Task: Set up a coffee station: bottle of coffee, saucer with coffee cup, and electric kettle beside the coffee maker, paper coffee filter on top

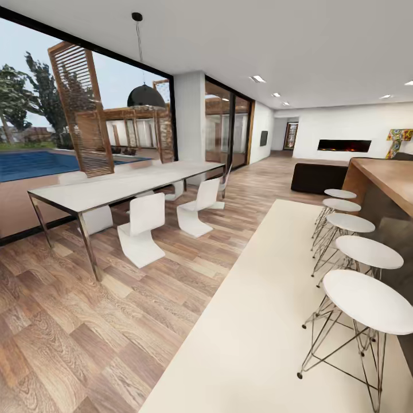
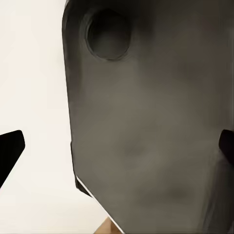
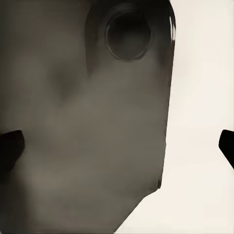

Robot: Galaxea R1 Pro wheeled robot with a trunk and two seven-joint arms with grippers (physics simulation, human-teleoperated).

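I look over an open dining and living room with a wooden bar counter (image 1: 390, 179) at the right. In the left wrist view my left gripper (image 2: 119, 148) is open, its dark fingertips (image 2: 10, 151) far apart at the picture's edges, with nothing between them. My right gripper (image 3: 118, 146) is open in the same way, fingertips (image 3: 227, 145) wide apart. Each wrist camera faces a dark grey panel of my own body (image 2: 156, 126) (image 3: 87, 112) over a cream rug (image 2: 34, 73).
A long white dining table (image 1: 115, 186) with white chairs (image 1: 143, 229) stands at the left on wood floor. A cream rug (image 1: 252, 321) runs ahead. Several white wire-legged stools (image 1: 367, 298) line the bar counter. A dark sofa (image 1: 318, 175) sits farther back.
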